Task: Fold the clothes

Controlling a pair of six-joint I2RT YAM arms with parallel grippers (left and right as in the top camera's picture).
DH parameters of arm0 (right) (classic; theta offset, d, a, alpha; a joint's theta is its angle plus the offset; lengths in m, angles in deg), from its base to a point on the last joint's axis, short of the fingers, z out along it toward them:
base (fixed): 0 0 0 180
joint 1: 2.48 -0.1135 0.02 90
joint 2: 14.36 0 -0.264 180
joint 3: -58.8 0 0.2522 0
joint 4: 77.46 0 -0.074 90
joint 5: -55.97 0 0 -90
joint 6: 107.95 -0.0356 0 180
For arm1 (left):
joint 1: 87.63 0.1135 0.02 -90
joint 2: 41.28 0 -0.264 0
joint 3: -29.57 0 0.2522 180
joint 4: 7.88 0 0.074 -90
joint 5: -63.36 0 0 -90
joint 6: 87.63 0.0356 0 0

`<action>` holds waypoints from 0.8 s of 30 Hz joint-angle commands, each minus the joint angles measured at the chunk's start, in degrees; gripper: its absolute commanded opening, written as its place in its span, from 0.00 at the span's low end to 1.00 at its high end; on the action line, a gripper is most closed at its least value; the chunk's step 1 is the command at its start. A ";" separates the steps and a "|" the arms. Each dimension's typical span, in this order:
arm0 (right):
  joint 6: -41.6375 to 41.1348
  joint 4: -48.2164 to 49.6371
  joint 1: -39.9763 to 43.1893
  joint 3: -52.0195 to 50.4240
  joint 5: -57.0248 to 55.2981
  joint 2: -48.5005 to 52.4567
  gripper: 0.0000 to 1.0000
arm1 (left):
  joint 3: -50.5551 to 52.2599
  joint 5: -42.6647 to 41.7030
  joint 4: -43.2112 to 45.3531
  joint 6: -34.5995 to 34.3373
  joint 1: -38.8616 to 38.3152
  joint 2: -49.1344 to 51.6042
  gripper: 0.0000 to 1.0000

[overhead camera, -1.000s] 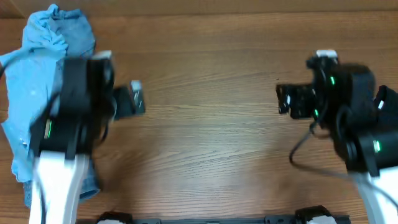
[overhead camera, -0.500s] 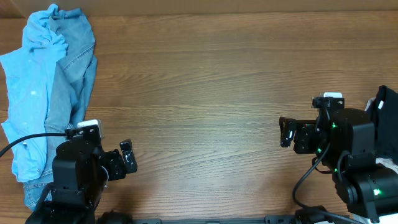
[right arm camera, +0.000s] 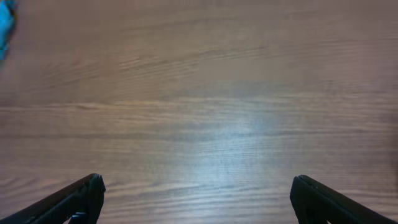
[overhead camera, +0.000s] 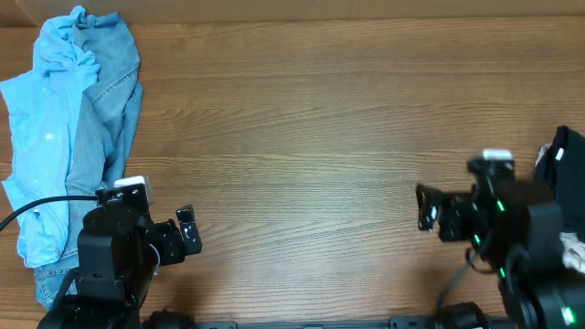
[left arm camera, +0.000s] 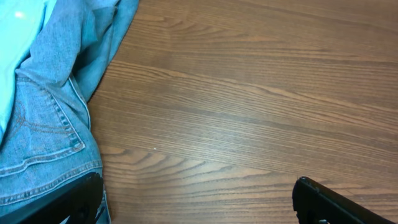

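A light blue shirt (overhead camera: 41, 137) and blue denim jeans (overhead camera: 105, 100) lie crumpled together at the table's far left. The jeans also show in the left wrist view (left arm camera: 43, 124). A black garment with a small white label (overhead camera: 567, 151) peeks in at the right edge, mostly cut off. My left gripper (overhead camera: 187, 233) is open and empty at the front left, just right of the jeans; it shows in the left wrist view (left arm camera: 196, 196). My right gripper (overhead camera: 427, 208) is open and empty at the front right, over bare wood, as in the right wrist view (right arm camera: 196, 193).
The brown wooden table (overhead camera: 302, 137) spans the whole view. A black cable (overhead camera: 46, 203) runs from the left edge to the left wrist across the blue clothes.
The left arm pulled back from the blue clothes to the front left a second ago and has stayed still since. The right arm has drawn back toward the front right.
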 commanded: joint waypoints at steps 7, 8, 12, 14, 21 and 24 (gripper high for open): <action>-0.11 24.61 0.39 -29.77 3.63 -32.06 1.00 | 0.24 0.90 0.02 -0.57 -0.11 0.07 1.00; -0.11 32.28 0.39 -35.34 3.80 -34.40 1.00 | 0.24 0.90 0.00 -0.57 -0.11 0.07 1.00; -0.07 49.53 0.46 -47.47 3.56 -39.15 1.00 | 0.24 0.90 0.02 -0.55 -0.11 0.07 1.00; -0.04 55.30 0.50 -51.39 2.38 -39.04 1.00 | 0.24 0.90 0.00 -0.57 -0.11 0.07 1.00; -0.11 59.71 0.55 -58.66 -0.15 -39.04 1.00 | 0.24 0.90 0.02 -0.57 -0.11 0.07 1.00; -0.09 59.67 0.50 -58.66 0.96 -39.04 1.00 | 0.24 0.90 0.00 -0.57 -0.11 0.07 1.00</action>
